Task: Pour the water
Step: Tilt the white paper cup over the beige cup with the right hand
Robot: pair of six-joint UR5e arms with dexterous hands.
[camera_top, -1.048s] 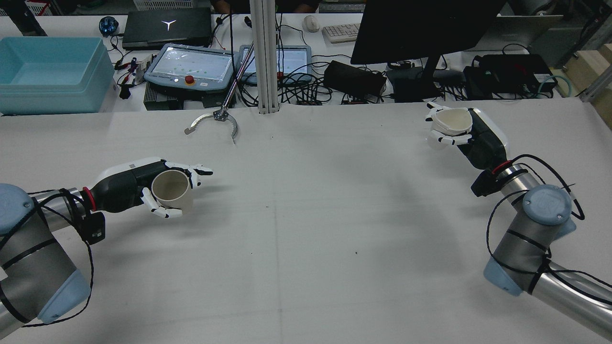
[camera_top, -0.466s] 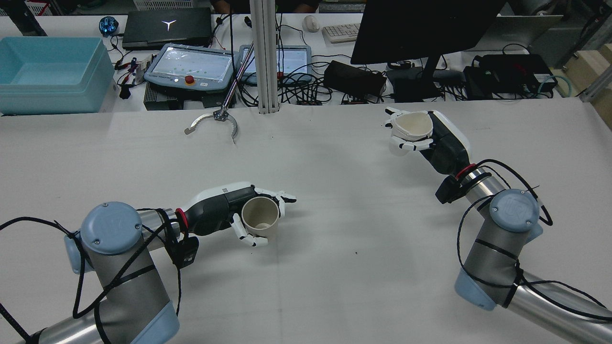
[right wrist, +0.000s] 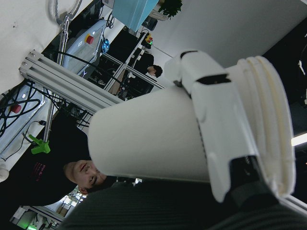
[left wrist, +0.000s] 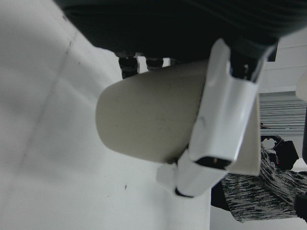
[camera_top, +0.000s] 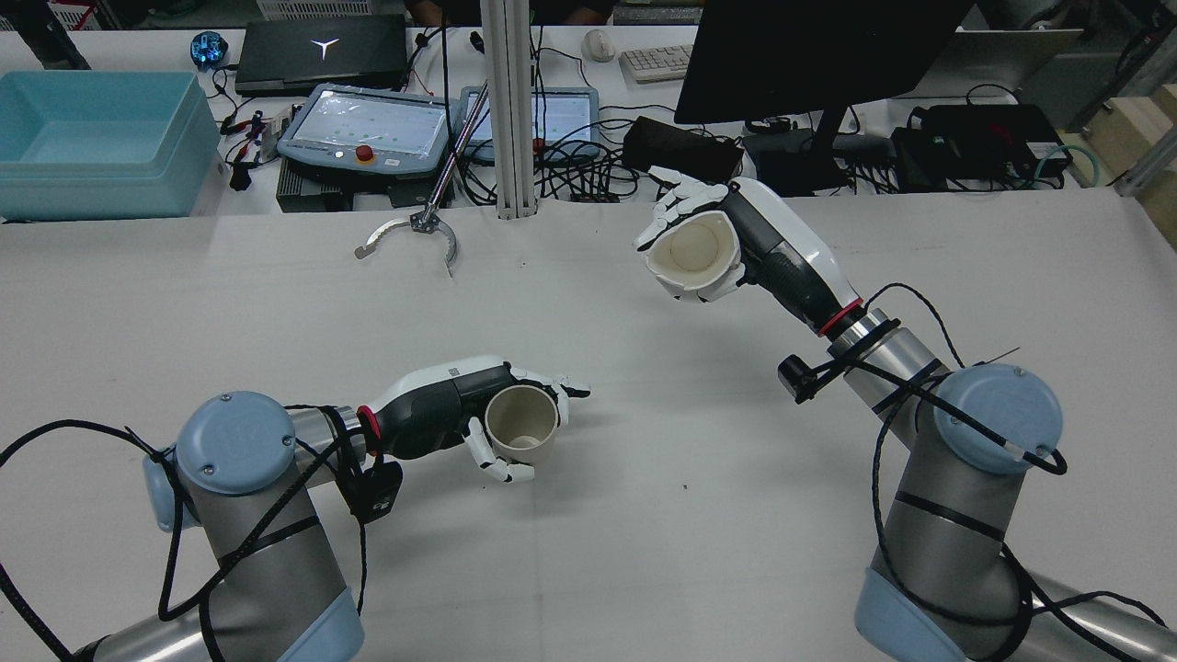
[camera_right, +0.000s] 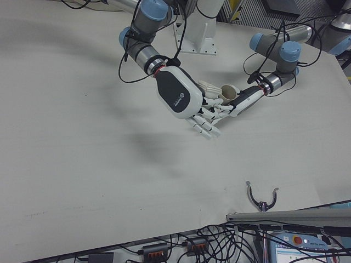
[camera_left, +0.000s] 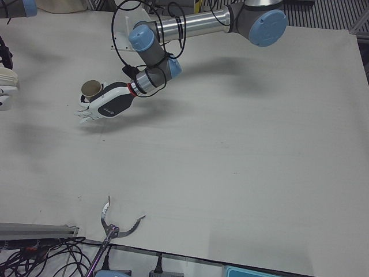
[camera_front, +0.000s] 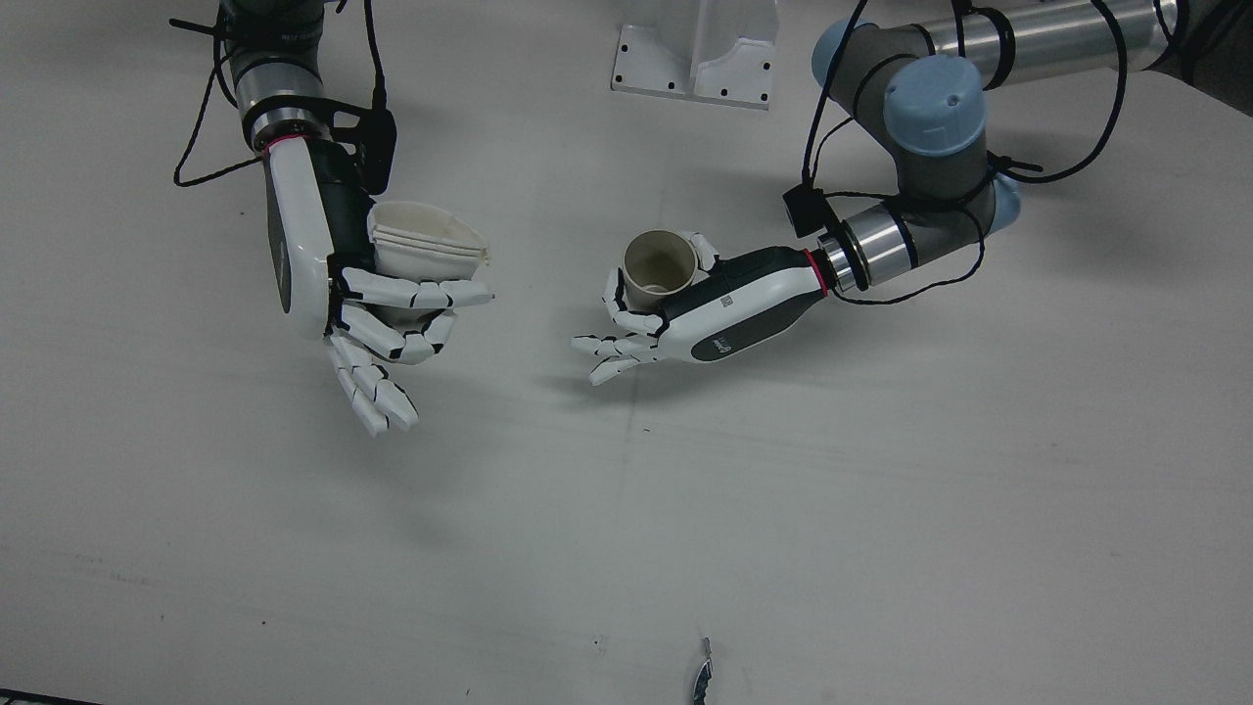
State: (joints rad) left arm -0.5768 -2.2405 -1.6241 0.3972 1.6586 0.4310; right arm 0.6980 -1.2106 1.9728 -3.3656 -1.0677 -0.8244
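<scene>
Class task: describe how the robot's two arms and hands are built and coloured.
Both arms have silver tubes with grey joints and pale blue caps. Loose black cables run along them. A red ring marks each wrist. The left hand and right hand have white jointed fingers, with black-and-white palm shells.

A curved metal claw tool [camera_top: 411,234] lies at the tabletop [camera_top: 588,552] far edge. Beyond it: a light-blue bin [camera_top: 97,142], two teach pendants [camera_top: 368,129], a laptop [camera_top: 322,51], a monitor [camera_top: 818,55].
</scene>
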